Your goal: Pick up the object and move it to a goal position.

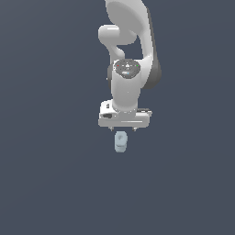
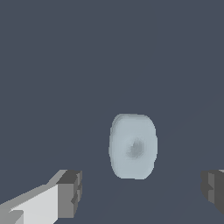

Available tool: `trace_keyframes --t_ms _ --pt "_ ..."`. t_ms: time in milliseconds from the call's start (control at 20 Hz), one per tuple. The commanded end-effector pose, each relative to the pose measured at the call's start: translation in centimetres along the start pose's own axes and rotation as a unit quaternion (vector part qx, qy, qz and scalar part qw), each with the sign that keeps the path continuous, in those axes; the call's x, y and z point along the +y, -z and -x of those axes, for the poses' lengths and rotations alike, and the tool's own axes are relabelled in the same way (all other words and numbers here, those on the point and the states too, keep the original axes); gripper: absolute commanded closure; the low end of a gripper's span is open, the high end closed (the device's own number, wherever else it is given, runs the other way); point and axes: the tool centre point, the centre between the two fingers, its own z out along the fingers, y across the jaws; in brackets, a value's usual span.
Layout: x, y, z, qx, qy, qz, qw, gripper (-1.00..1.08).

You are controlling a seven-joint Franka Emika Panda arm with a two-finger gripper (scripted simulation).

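The object [image 1: 120, 142] lay on the flat dark grey-blue surface [image 1: 50, 183], a small pale blue-grey stub. In the exterior view it showed a rounded part with a hole above a ringed, disc-like part, and it sat just below my hand, close to it on screen; whether anything touched it there I could not tell. In the wrist view the object [image 2: 133, 146] appeared as a pale rounded oval with a darker dimple near its middle, alone against the plain surface [image 2: 57, 65].

My gripper [image 2: 142, 192] held nothing. Its two dark fingertips [image 2: 71, 192] stood wide apart in the wrist view, one on each side of the frame, and the object was clear of both, with bare surface showing between it and each pad. The object was much narrower than the gap between them.

In the exterior view my gripper [image 1: 123, 130] pointed straight down from the white arm [image 1: 126, 87], with the fingertips only just visible under the white gripper body.
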Motion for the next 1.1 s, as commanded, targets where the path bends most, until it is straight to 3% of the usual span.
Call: trace_keyframes --t_ms 0,1050 --pt "0.3 -1.6 -0.1 -0.003 -0.008 0.000 1.0000 -0.92" --pt "0.8 -8.5 0.1 -0.008 -0.025 0.000 0.9996 -0.92"
